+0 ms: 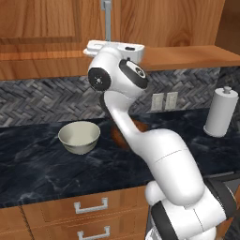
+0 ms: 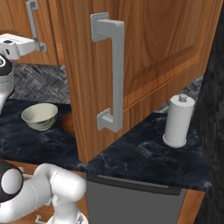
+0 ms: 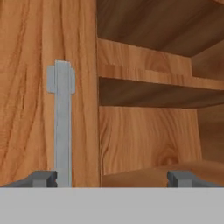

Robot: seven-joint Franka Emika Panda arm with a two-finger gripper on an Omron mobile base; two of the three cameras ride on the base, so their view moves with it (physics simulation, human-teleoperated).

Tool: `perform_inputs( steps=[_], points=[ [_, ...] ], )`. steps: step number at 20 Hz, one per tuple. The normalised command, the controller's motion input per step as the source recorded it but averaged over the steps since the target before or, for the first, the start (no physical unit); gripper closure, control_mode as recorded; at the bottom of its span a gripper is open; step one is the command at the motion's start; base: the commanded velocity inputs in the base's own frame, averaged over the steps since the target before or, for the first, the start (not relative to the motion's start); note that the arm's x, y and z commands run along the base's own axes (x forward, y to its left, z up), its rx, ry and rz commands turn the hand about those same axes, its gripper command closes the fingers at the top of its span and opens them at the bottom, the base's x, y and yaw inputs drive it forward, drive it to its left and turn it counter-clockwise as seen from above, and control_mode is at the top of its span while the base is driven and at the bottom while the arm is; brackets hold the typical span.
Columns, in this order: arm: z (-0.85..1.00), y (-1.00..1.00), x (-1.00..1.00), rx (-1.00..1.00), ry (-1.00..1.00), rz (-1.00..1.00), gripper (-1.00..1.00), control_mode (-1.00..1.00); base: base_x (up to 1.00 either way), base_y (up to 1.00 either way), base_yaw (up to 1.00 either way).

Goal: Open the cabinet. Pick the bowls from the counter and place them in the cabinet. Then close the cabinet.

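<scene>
Currently arm reaches up; hand (image 3: 112, 177) spread wide, empty, facing the cabinet (image 3: 144, 131), right door open. Cream bowl (image 1: 79, 136) and brown bowl (image 2: 68, 122) sit on countertop (image 1: 42, 164).

- The arm (image 1: 159, 159) rises from the base at the lower right of the left base view, its thick lower link leaning up and to the left.
- A narrower link runs on up to a bent joint with dark round caps.
- From there the wrist turns forward, and the white hand (image 1: 115, 48) lies about level, raised high above the rest of the arm.
- In the right base view the hand (image 2: 16, 45) shows at the left edge.
- The gripper (image 3: 112, 178) has its jaws spread wide, the two dark fingertips (image 3: 43, 178) far apart, nothing between them.
</scene>
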Motion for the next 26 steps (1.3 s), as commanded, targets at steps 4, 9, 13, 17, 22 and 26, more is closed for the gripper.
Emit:
perform_inputs(
  steps=[4, 9, 13, 17, 22, 26],
  points=[
    [-0.01, 0.20, 0.82, -0.02, 0.00, 0.00, -1.00, -1.00, 0.00, 0.00, 0.00],
    [-0.05, 0.19, 0.83, -0.01, 0.00, 0.00, -1.00, -1.00, 0.00, 0.00, 0.00],
    [-0.04, 0.32, 0.81, -0.03, 0.00, 0.00, -1.00, -1.00, 0.00, 0.00, 0.00],
    [-0.12, 0.51, 0.88, -0.03, 0.00, 0.00, 1.00, -1.00, 0.00, 0.00, 0.00],
    [-0.02, -0.33, 0.97, 0.00, 0.01, 0.05, 1.00, -1.00, 0.00, 0.00, 0.00],
    [-0.21, -0.31, 0.27, 0.00, -0.01, 0.31, 1.00, -1.00, 0.00, 0.00, 0.00]
  ],
)
